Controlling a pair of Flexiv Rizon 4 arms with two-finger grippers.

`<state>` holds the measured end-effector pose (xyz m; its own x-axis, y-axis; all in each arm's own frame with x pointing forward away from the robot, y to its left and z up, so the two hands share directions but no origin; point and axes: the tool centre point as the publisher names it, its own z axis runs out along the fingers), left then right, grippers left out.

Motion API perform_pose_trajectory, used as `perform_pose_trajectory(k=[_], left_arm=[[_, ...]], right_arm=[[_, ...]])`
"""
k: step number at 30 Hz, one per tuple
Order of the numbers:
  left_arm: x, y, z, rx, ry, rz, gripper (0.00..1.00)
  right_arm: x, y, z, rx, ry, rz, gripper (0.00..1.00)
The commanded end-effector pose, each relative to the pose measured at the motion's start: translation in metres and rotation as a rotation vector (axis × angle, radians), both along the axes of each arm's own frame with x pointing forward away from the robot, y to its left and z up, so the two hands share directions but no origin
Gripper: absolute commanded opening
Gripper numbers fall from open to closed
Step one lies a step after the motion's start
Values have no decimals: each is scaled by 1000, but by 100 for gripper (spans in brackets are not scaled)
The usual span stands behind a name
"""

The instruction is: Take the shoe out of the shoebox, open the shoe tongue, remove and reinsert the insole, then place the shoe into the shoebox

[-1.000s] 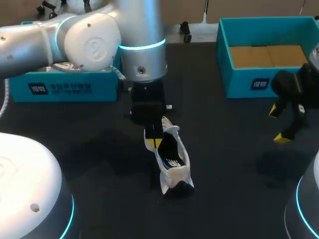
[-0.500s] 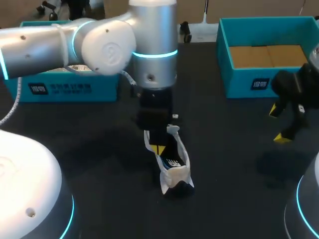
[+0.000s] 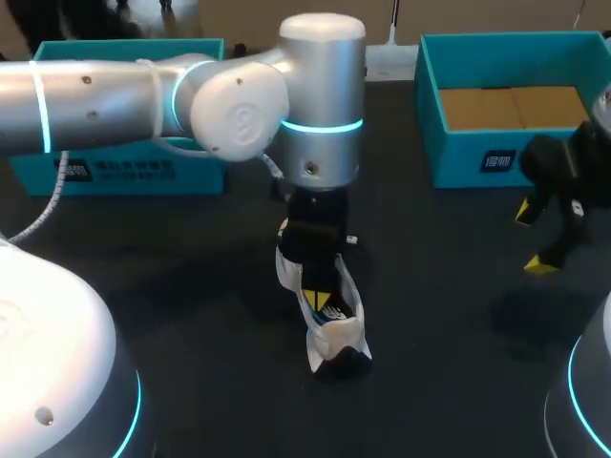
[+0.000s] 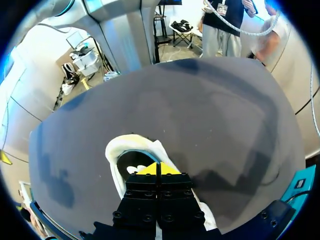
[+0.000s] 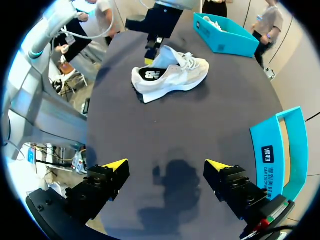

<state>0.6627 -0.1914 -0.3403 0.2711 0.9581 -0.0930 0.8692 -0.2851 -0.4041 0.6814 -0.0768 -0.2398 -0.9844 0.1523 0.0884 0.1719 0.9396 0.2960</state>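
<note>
A white shoe (image 3: 336,334) with a dark insole lies on the black table near the middle, heel toward the front edge. My left gripper (image 3: 311,299) points down into the shoe's opening, fingers shut. In the left wrist view its yellow tips (image 4: 159,169) meet over the opening of the shoe (image 4: 120,150); nothing shows between them. The right wrist view shows the shoe (image 5: 185,75) on its sole with the left gripper (image 5: 150,56) at its raised tongue. My right gripper (image 3: 532,239) hangs open and empty at the right. The teal shoebox (image 3: 477,157) stands at the back right.
A second teal box (image 3: 124,167) stands at the back left, behind my left arm. In the right wrist view the shoebox wall (image 5: 272,150) is beside my right gripper (image 5: 166,165), which looks onto bare black table.
My left arm has swung to the right, and its gripper has slid along the shoe's opening toward the heel. The shoe has stayed in place. The right arm has not moved.
</note>
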Motion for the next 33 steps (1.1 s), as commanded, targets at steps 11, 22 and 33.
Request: perform_pose_trajectory(k=[11, 22, 33], left_arm=[[-13, -2, -34, -13, -53, -6, 0], [-12, -5, -23, -28, -82, 33, 0], [-20, -15, -61, 52, -154, 56, 0]], right_arm=[[-1, 0, -1, -2, -2, -1, 100], [-1, 0, -1, -2, -2, -1, 100], [-1, 0, -1, -2, -2, -1, 100]])
